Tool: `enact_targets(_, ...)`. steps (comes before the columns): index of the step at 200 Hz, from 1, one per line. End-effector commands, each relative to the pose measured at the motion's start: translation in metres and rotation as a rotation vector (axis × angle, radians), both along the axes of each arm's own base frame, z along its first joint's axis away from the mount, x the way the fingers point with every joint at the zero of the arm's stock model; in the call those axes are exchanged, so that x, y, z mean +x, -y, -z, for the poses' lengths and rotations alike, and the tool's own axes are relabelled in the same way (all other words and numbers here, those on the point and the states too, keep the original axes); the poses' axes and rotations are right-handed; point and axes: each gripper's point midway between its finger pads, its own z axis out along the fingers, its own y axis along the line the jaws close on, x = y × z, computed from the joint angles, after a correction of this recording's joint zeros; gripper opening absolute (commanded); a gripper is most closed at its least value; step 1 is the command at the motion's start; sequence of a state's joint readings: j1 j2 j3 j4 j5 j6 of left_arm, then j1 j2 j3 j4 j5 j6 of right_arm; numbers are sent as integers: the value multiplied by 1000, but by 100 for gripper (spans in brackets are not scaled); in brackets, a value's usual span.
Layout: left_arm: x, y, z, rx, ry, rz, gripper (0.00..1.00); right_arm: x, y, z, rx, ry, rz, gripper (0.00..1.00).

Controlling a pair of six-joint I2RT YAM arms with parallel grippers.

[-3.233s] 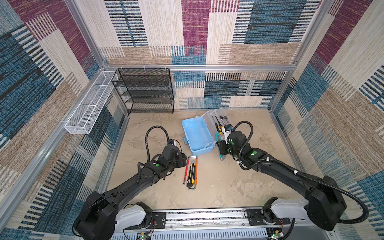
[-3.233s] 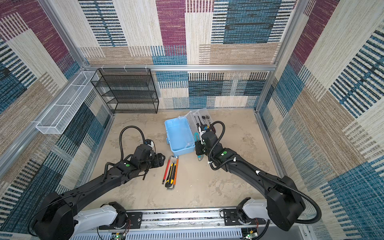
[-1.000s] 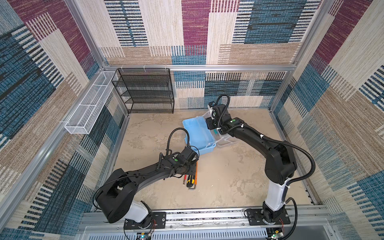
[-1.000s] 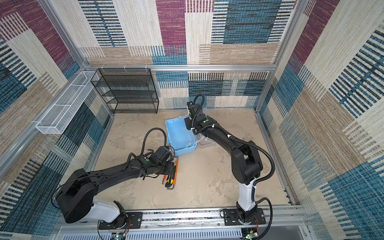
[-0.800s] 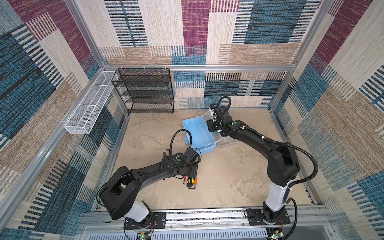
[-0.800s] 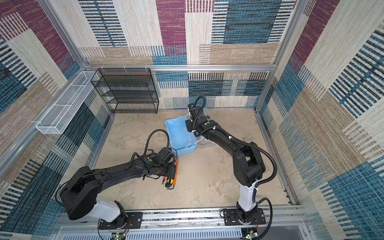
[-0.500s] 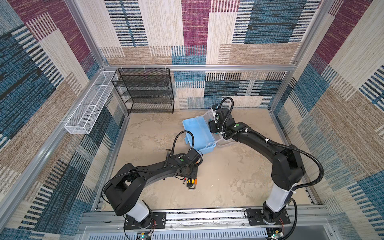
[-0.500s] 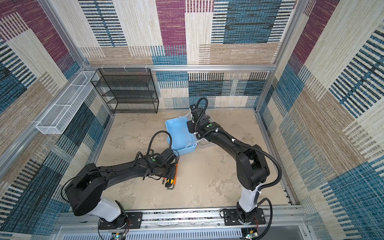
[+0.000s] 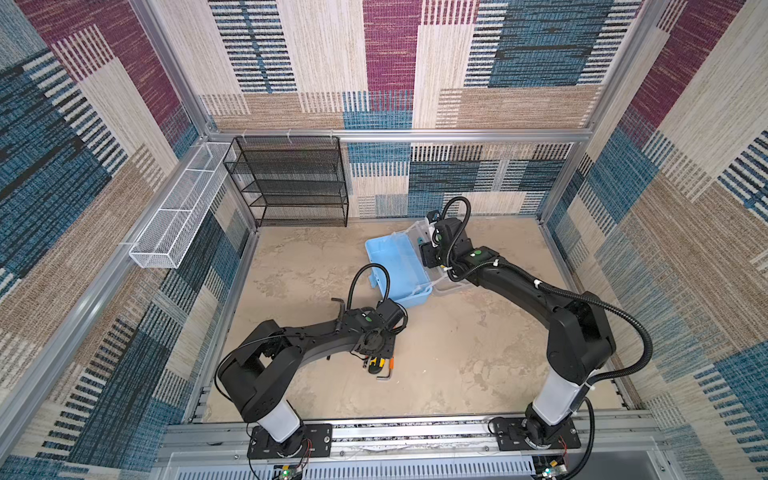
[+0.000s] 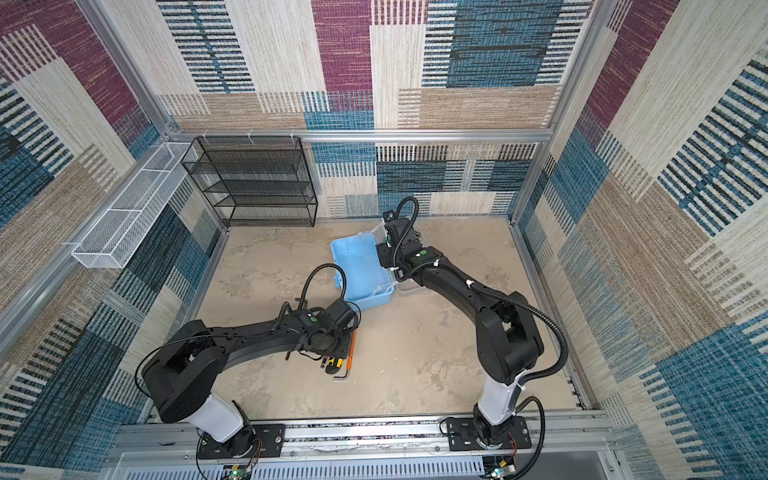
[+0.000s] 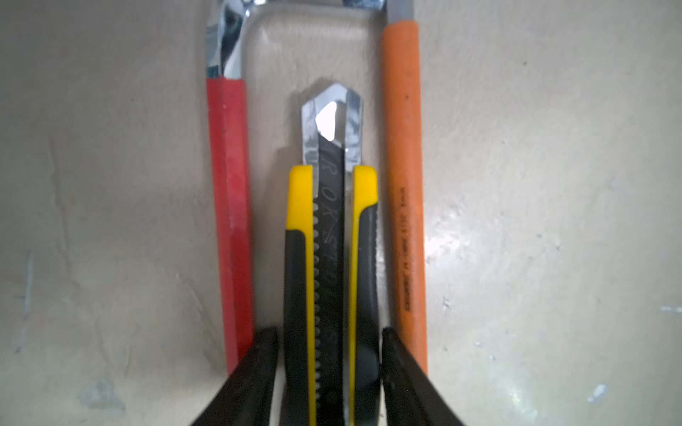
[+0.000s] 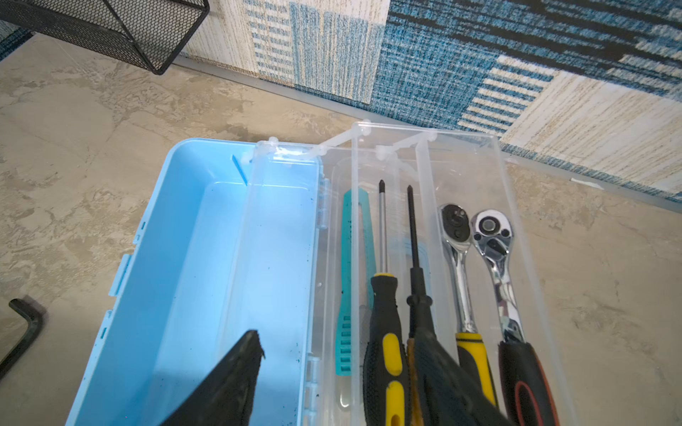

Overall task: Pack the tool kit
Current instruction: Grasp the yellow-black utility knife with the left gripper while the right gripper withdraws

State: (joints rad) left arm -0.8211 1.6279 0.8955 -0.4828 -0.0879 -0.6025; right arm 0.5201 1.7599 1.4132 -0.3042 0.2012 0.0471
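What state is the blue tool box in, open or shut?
Open. The clear lid is swung back beside the blue box, whose bare inside shows from above.

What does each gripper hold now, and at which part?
Left gripper flanks the utility knife at its handle; grip uncertain. Right gripper is open, holding nothing.

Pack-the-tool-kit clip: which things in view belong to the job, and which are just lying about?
Job: light-blue box, clear tray, screwdrivers, ratchets, teal knife, yellow utility knife, red hex key, orange hex key, black hex key.
Lying about: black mesh rack, white mesh basket.
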Motion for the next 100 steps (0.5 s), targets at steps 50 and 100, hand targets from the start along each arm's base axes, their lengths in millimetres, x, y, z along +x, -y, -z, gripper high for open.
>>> enact_targets(50,-3,-18,6,84,-6,-20,48,1,6,-10,13,38,30,68)
enact_targets(100,-4,-17,7,83,-16,-13,47,-1,11,-18,51,60,39,72)
